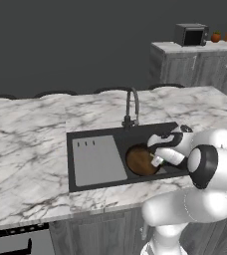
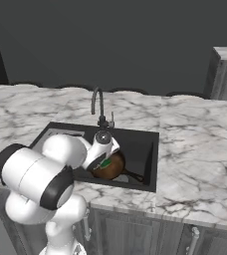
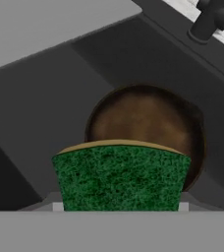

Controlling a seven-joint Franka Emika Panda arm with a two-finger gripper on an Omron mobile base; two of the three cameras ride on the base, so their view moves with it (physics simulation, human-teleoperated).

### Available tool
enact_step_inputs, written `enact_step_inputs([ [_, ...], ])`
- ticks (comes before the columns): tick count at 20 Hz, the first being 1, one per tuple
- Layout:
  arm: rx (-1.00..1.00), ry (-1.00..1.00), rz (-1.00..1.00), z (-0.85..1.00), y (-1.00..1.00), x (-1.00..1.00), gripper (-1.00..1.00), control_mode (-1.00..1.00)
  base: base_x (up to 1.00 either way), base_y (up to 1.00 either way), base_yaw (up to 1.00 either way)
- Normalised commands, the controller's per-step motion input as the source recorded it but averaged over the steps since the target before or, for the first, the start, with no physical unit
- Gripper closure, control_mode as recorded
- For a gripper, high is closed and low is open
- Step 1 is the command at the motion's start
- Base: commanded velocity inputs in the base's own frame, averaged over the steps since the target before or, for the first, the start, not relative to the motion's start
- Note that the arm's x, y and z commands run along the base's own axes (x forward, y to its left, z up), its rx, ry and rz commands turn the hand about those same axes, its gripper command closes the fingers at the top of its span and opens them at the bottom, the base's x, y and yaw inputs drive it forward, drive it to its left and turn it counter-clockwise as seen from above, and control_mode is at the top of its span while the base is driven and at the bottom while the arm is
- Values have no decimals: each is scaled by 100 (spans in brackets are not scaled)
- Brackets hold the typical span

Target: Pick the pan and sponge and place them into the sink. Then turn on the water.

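Observation:
The pan [image 1: 139,160] [image 2: 113,169] [image 3: 148,118], round with a brown inside and a dark rim, lies in the basin of the black sink [image 1: 95,133] [image 2: 143,144] [image 3: 40,118]. My gripper [image 1: 157,160] [image 2: 102,160] hangs low over the pan, shut on the sponge [image 2: 105,163] [image 3: 121,179]. The sponge's green face and thin yellow layer cover the fingertips in the hand view. It is held just above the pan's near edge. The dark gooseneck faucet [image 1: 132,105] [image 2: 98,105] stands behind the basin, and no water falls from it.
The grey ribbed drainboard [image 1: 98,160] takes up the sink's left part. Marble counter [image 1: 31,144] [image 2: 195,149] surrounds the sink. A far counter holds a microwave [image 1: 191,35]. My own arm [image 1: 210,164] leans over the sink's front right rim.

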Motion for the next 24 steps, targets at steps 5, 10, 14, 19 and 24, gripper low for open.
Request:
enact_step_inputs([
  [5, -3, -10, 3, -27, 3, 4, 100, -100, 0, 0, 0],
  [10, -2, -7, 2, -22, 5, 15, 100, -100, 0, 0, 0],
  [14, -1, -4, 1, -19, 3, 24, 100, -100, 0, 0, 0],
  [19, 0, -1, 2, -20, 5, 28, 100, -100, 0, 0, 0],
  [24, -1, 0, 2, -27, 4, 25, 100, -100, 0, 0, 0],
])
